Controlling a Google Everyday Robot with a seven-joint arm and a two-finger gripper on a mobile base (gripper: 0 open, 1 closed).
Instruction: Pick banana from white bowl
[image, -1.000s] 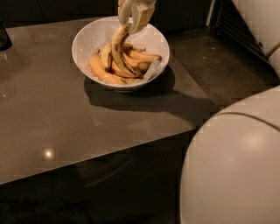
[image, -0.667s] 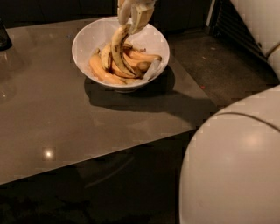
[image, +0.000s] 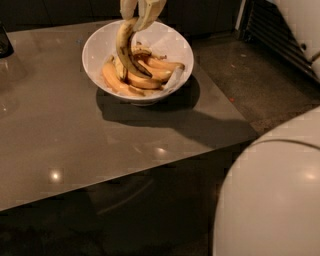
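Grey table (image: 60, 130) bears the bowl (image: 173, 41); above it the gripper (image: 136, 17) clasps the banana (image: 121, 47) at its top end. Light, soft fruit, I think: squeeze gently.

Holds the gripper (image: 135, 18) at the top edge, above the far side of the white bowl (image: 97, 47); clamps both pale fingers (image: 150, 11) onto the upper end of the banana (image: 123, 47); fills the lower right corner with a rounded white shell (image: 270, 200); shows more white casing (image: 300, 20) upper right.

Cream gripper (image: 136, 19) top-centre; glossy white shell (image: 270, 200)
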